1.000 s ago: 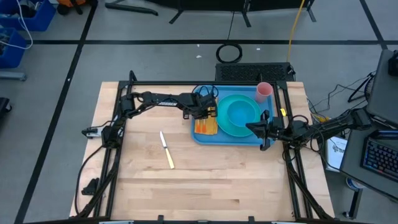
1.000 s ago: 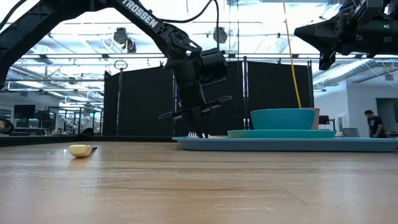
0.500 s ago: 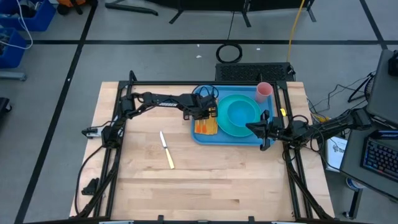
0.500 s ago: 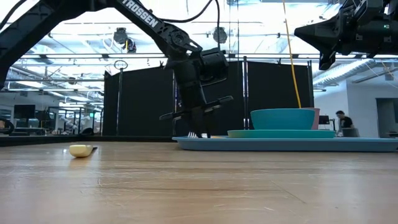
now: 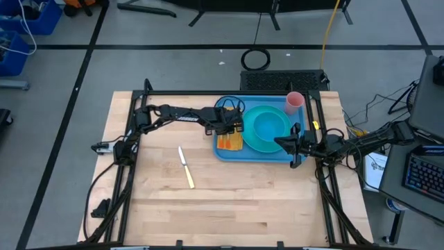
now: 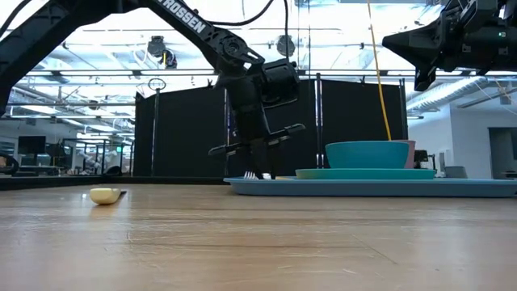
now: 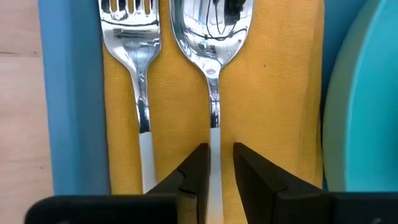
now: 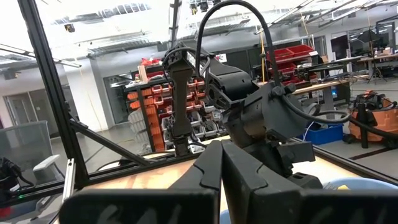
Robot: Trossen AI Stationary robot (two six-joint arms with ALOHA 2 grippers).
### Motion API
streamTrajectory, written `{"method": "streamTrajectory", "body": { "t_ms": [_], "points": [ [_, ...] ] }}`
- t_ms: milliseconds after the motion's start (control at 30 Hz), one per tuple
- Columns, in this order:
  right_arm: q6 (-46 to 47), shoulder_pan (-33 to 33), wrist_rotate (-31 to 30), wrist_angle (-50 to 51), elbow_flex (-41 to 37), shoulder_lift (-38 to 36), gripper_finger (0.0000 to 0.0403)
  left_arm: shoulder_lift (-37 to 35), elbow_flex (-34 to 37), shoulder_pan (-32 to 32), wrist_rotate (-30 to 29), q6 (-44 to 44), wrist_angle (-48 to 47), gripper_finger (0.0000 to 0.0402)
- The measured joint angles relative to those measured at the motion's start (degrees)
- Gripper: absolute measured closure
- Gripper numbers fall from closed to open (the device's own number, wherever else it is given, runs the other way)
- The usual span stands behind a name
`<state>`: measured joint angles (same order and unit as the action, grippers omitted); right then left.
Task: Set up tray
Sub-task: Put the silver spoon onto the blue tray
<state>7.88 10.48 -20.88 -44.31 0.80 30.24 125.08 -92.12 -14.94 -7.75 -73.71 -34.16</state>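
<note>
Blue tray [image 5: 223, 154] at far right of counter [image 5: 208, 208]. Left pincer [image 7: 214, 171] slightly spread around spoon [image 7: 211, 37] handle on yellow napkin [image 7: 273, 93], beside fork [image 7: 134, 37]. Risk: lifting crooked, dragging spoon askew. Right pincer [image 8: 221, 163] pressed together, idle.

Own fingers: I'm seeing my right gripper [image 8: 221, 163] with its two dark fingers [image 8: 205, 168] pressing together, no gap between them.
Other arm: I'm looking at the left arm's wrist housing [image 8: 261, 118] sitting just past my fingertips, a black cable [image 8: 231, 7] looping over it.
Tabletop: a strip of light wood [image 8: 134, 173] is showing beside the fingers.
Blue edge: a pale blue curved rim [image 8: 364, 185] is peeking in near the fingers; I can't tell what it is.
Frame: a black post [image 8: 46, 81] is slanting across.
Room: shelves holding red bins [image 8: 305, 53] are standing behind.
</note>
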Motion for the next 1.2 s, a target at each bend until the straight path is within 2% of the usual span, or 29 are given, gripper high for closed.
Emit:
{"method": "streamTrajectory", "body": {
  "t_ms": [333, 633, 1200],
  "points": [
    [0.0, 0.0, 0.0, 0.0, 0.0, 0.0, 0.0403, -0.2, 0.0, 0.9, -1.5, -1.8, 0.7, 0.0325],
    [0.0, 0.0, 0.0, 0.0, 0.0, 0.0, 0.0403, -0.3, 0.0, 0.9, -1.3, -6.9, -4.3, 0.0325],
    [0.0, 0.0, 0.0, 0.0, 0.0, 0.0, 0.0403, -0.3, 0.0, 2.3, -2.6, -6.4, -3.7, 0.0325]
  ]
}}
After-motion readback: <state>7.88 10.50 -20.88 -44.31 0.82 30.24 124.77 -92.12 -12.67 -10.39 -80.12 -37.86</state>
